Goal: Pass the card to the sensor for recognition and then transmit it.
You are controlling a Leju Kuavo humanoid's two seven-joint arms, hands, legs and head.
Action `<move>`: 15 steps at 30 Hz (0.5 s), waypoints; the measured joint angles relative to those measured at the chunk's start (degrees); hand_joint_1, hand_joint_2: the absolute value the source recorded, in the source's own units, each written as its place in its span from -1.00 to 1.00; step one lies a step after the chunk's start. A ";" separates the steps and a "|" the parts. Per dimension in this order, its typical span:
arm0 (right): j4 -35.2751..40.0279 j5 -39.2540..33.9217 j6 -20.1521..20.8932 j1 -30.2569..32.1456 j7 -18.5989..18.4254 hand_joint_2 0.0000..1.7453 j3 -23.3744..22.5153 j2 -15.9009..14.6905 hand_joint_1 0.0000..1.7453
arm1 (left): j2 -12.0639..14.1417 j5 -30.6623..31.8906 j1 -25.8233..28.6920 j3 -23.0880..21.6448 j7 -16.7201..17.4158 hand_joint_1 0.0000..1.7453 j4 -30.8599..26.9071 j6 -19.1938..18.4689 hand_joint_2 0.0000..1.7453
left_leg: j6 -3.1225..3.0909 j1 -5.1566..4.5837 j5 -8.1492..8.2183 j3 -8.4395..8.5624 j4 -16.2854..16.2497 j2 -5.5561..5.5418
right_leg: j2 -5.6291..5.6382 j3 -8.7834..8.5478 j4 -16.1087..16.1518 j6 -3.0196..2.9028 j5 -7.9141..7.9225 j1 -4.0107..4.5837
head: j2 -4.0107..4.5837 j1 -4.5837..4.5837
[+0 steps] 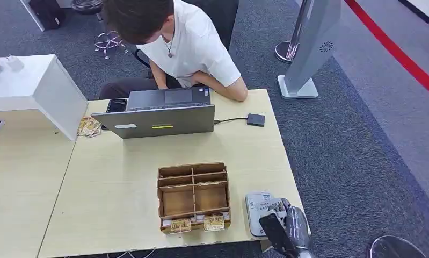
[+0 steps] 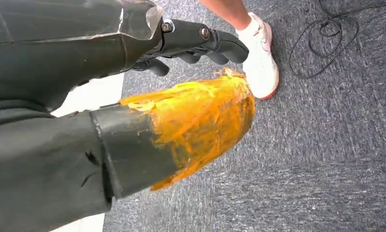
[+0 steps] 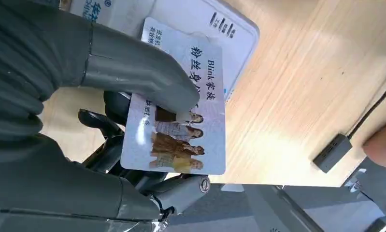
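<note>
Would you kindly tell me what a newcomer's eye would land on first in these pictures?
Probably the right robot hand holding a printed card over the white sensor at the table's near right corner. Next, the person behind the laptop, and the wooden organizer mid-table.

card printed "Blink家族" and "粉丝身…", small print hard to read

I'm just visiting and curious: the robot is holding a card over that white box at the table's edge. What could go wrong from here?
The right hand pinches the card mostly with its thumb on one face, so the card might slip or tilt. The white reader sits near the table's front corner, so a push could nudge it off. The wooden organizer stands close beside the reader, and the arm might bump it.
</note>
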State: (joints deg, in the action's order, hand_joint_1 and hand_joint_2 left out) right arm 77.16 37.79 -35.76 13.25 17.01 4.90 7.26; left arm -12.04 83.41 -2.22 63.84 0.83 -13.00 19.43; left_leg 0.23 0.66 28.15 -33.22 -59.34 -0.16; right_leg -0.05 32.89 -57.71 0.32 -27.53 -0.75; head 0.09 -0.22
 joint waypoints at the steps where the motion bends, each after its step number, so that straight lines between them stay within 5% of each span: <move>1: -0.11 0.38 -0.04 -0.05 -0.18 1.00 -0.11 0.00 1.00 | -0.02 -0.02 -0.01 0.04 -0.04 -1.00 0.00 -0.02 -1.00 | 0.00 0.00 0.00 0.00 0.00 0.00 | 0.00 0.00 0.00 0.00 0.00 0.00 | 0.00 0.00; 15: -2.17 5.14 -0.83 -1.24 -2.69 1.00 -0.96 0.00 1.00 | -0.66 -0.33 -0.05 0.44 -0.20 -1.00 0.00 -0.24 -1.00 | 0.00 0.00 0.00 0.03 0.00 0.01 | 0.00 -0.02 0.00 0.00 0.00 0.00 | 0.00 0.00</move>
State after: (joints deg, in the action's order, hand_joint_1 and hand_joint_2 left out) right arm 74.99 42.93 -36.59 12.01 14.32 3.93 7.26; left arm -12.70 83.08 -2.27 64.28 0.63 -13.00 19.19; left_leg 0.23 0.66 28.15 -33.19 -59.34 -0.15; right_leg -0.05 32.87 -57.71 0.32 -27.53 -0.75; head 0.09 -0.22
